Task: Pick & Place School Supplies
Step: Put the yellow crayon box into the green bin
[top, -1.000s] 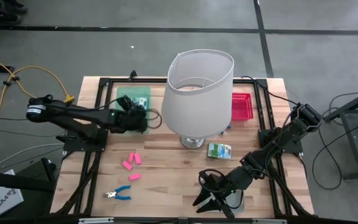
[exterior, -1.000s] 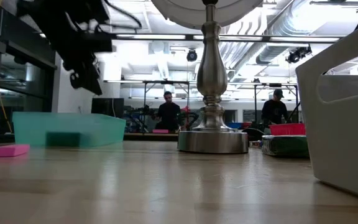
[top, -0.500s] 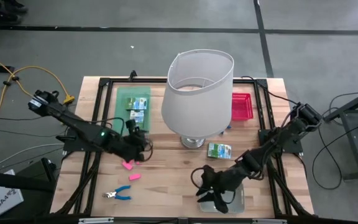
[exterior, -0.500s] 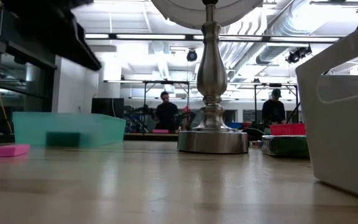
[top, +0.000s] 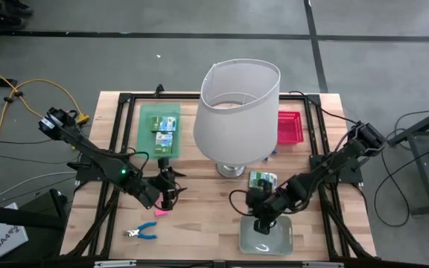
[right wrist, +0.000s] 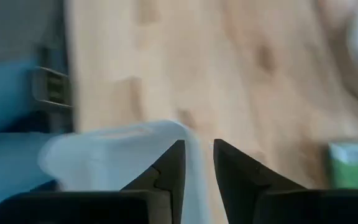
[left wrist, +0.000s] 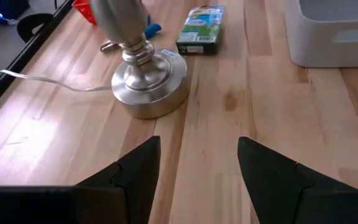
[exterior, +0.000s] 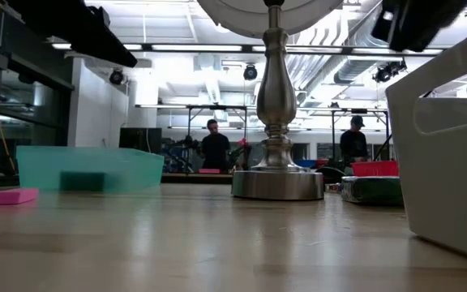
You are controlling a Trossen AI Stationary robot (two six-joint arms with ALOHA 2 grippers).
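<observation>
My left gripper (top: 168, 195) hovers open over the spot where the pink erasers lie; one eraser (top: 161, 213) shows just beyond it, and the low view shows an eraser (exterior: 6, 195) flat on the wood. Blue-handled pliers (top: 140, 231) lie near the near edge. A green-yellow box (top: 263, 179) lies flat beside the lamp base; it also shows in the left wrist view (left wrist: 201, 38). My right gripper (top: 263, 217) hangs between that box and the clear grey tray (top: 267, 238), its fingers a narrow gap apart (right wrist: 199, 163). Two more boxes (top: 164, 134) lie in the green tray.
A big white lampshade (top: 237, 112) on a metal base (left wrist: 149, 84) stands mid-table. The green tray (top: 149, 123) sits far left, a red tray (top: 290, 126) far right. Black frame rails run along both sides. People stand in the room behind (exterior: 215, 146).
My left gripper has swung from above the green tray toward the near edge and now hangs over the pink erasers. My right gripper has moved from the near edge beside the grey tray toward the far edge, closer to the green-yellow box.
</observation>
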